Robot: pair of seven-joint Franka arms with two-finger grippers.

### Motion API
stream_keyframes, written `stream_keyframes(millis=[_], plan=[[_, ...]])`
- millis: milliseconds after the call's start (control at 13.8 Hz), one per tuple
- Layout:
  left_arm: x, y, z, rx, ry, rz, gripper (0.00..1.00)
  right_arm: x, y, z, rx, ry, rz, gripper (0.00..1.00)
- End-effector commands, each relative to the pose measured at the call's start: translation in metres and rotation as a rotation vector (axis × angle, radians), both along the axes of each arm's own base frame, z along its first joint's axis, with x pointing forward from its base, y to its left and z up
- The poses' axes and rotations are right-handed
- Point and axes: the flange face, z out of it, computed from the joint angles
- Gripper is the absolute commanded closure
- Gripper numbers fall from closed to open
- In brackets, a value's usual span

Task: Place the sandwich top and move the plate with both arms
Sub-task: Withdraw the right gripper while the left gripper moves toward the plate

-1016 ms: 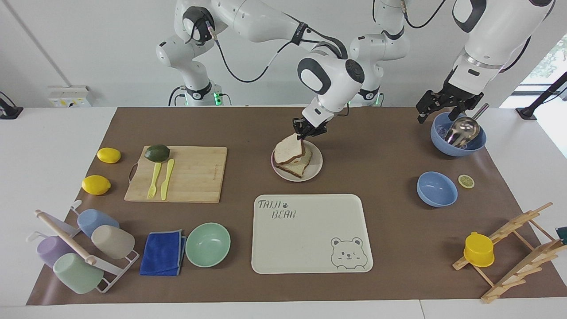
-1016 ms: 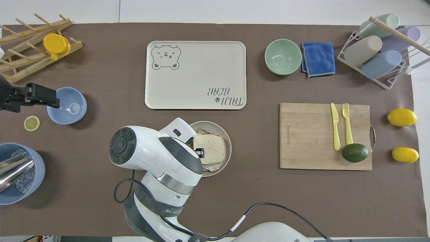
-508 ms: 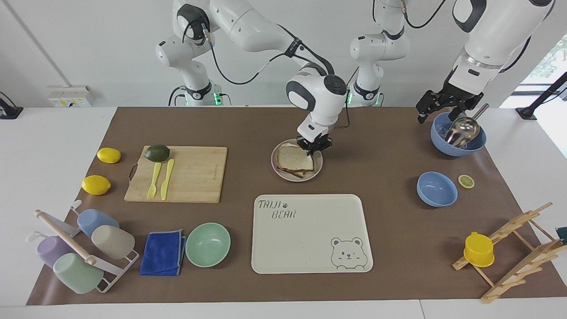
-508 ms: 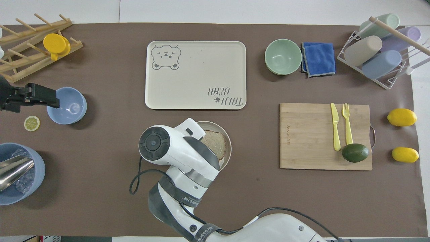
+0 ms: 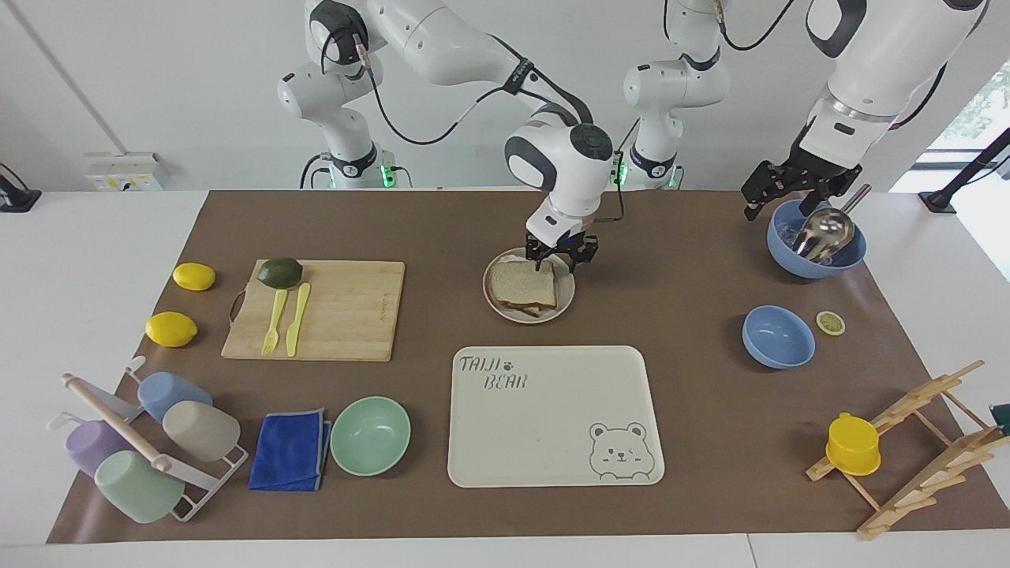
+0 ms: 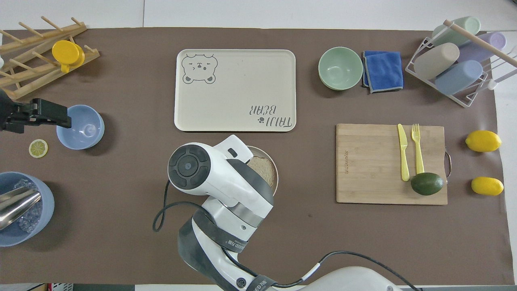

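Note:
The sandwich top [image 5: 522, 282] lies flat on the stacked slices on the small cream plate [image 5: 566, 297], which stands nearer to the robots than the bear tray. My right gripper [image 5: 561, 259] hangs just over the edge of the sandwich top nearest the robots, open, holding nothing. In the overhead view the right arm's wrist covers most of the plate [image 6: 276, 178], and only part of the sandwich top [image 6: 263, 169] shows. My left gripper [image 5: 777, 194] waits open over the small blue bowl, at the left arm's end of the table.
The "Taiji Bear" tray [image 5: 552, 414] lies just farther from the robots than the plate. A cutting board [image 5: 339, 312] with an avocado, fork and knife is toward the right arm's end, a mint bowl [image 5: 370, 435] and blue cloth farther out. A small blue bowl [image 5: 777, 337] and lemon slice sit toward the left arm's end.
The right gripper lowered the tilted bread slice flat onto the stack, then opened and let it go, rising slightly. The left arm has not moved.

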Motion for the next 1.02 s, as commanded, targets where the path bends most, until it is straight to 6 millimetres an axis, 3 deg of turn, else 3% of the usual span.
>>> stream_keyframes(millis=[0, 145, 290, 435, 508, 653, 726, 944], plan=[[-0.005, 0.002, 0.000, 0.013, -0.017, 0.003, 0.00, 0.031, -0.076, 0.069, 0.012, -0.005, -0.002, 0.00], [-0.006, -0.002, -0.001, 0.009, -0.015, -0.003, 0.00, 0.044, -0.133, 0.110, -0.001, 0.011, -0.028, 0.00], [-0.010, -0.006, -0.011, 0.008, -0.017, -0.008, 0.00, 0.041, -0.182, 0.151, -0.011, 0.037, -0.077, 0.00], [-0.017, -0.016, -0.027, 0.009, -0.020, -0.021, 0.00, 0.049, -0.254, 0.183, 0.000, 0.063, -0.090, 0.00], [-0.019, -0.029, -0.034, 0.007, -0.017, -0.045, 0.00, 0.055, -0.298, 0.190, 0.025, 0.094, -0.084, 0.00], [-0.020, -0.046, -0.054, -0.005, 0.002, -0.071, 0.00, 0.065, -0.363, 0.197, 0.049, 0.113, -0.087, 0.00], [-0.023, -0.060, -0.068, -0.013, 0.005, -0.090, 0.00, 0.066, -0.383, 0.199, 0.053, 0.126, -0.099, 0.00], [-0.030, -0.096, -0.107, -0.047, -0.004, -0.097, 0.00, 0.055, -0.394, 0.203, 0.032, 0.162, -0.093, 0.00]])
